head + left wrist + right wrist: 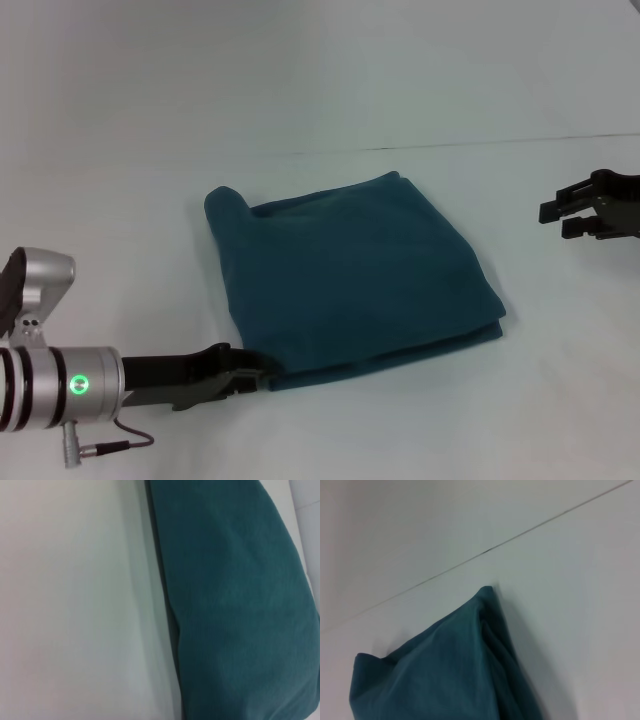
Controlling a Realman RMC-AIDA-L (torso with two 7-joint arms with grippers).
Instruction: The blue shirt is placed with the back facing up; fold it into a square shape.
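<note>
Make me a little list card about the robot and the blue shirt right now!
shirt: the blue shirt lies folded into a rough square
surface: white table
left gripper: low, at the shirt's near left corner
right gripper: raised, apart from the shirt, fingers open
loose bit: a small bump sticks out at the far left corner

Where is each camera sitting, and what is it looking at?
Head view: from the robot's head, looking down at the folded blue shirt on the white table; left gripper at the shirt's near corner, right gripper off to the side.
Left wrist view: on the left arm, looking along the blue shirt's edge; no robot parts show.
Right wrist view: on the right arm, looking at a shirt corner; no robot parts.
All share the shirt.
</note>
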